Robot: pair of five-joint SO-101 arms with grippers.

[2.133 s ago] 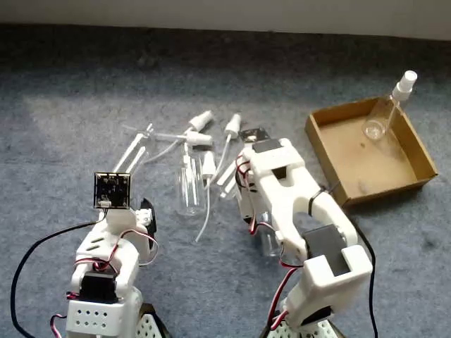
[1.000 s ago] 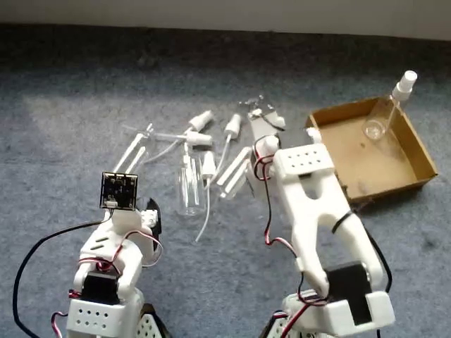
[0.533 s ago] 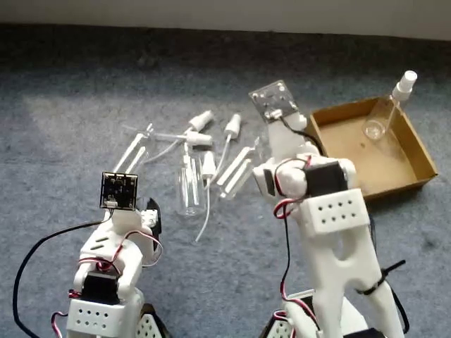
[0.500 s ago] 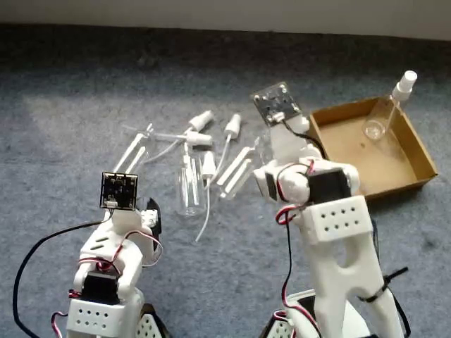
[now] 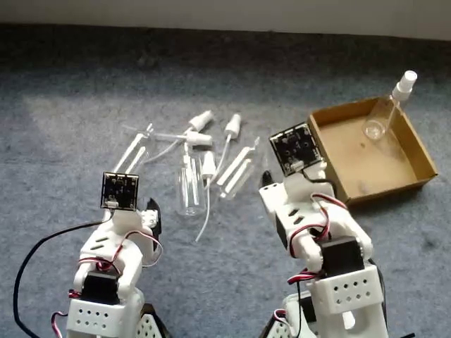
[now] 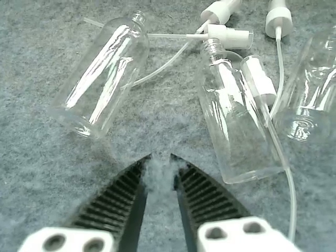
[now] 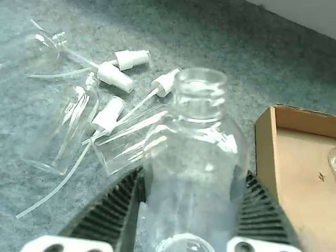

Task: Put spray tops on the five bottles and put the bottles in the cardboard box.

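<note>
Count: five bottles, five spray tops, one cardboard box, two grippers.

The left gripper [image 6: 160, 157] hangs over the carpet [image 5: 70, 105], at 7 o'clock of the loose items. The left wrist view gives its jaw state: a narrow gap with nothing between the jaws.

Three bottles lie uncapped on the carpet.
- The first bottle [image 5: 136, 149] has its long axis on the 7-to-1 o'clock line, neck at 1 o'clock.
- The second bottle [image 5: 190, 184] lies on the 6-to-12 line, neck at 12 o'clock.
- The third bottle [image 5: 236, 174] lies on the 7-to-1 line, neck at 1 o'clock.

Four spray tops lie loose near the necks, each with a thin dip tube. Two [image 5: 201, 120] [image 5: 199, 139] are at 12 o'clock of the second bottle. One [image 5: 232, 125] is at 12 o'clock of the third bottle. One [image 5: 209, 163] lies between the second and third bottles, against the second bottle's side.

The right gripper [image 7: 192, 178] clamps the held bottle [image 7: 194, 142] across its body, one jaw on each side. The right wrist view gives the detail: the neck is open and uncapped, and the long axis runs in line with the jaws, neck away from the wrist.

The cardboard box [image 5: 392, 190] sits at 2 o'clock of the right arm. The high view gives its content: the capped bottle [image 5: 386, 111] leans in the far right corner, base on the box floor. Its long axis is on the 7-to-1 line, and the fifth spray top rises above the rim at 1 o'clock.
</note>
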